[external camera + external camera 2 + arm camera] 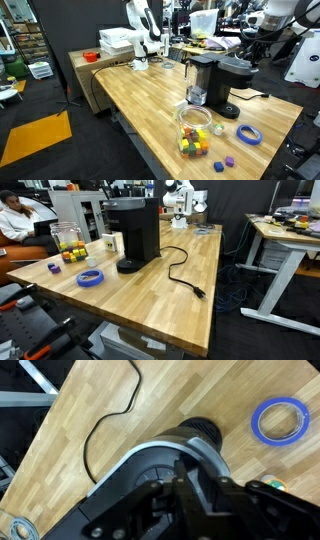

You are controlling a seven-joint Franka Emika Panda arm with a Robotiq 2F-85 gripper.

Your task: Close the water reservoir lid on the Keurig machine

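The wooden desk (140, 95) carries everything. On it stands the Keurig machine (218, 82), black, its smoky side tank (197, 85) facing the camera in an exterior view; what the tank holds cannot be told. The water reservoir lid (200, 58) sits on top of that tank, but whether it lies flat or is raised is too small to tell. Near the machine stands a clear jar (194, 125) with coloured blocks (195, 145) piled at its bottom. A black power cord (182, 275), seen in every view, snakes across the boards. A blue tape roll (248, 133) lies flat near the machine. The pincer (205, 490) hangs over the machine's head, dark against dark; spread or pressed together, I cannot tell.
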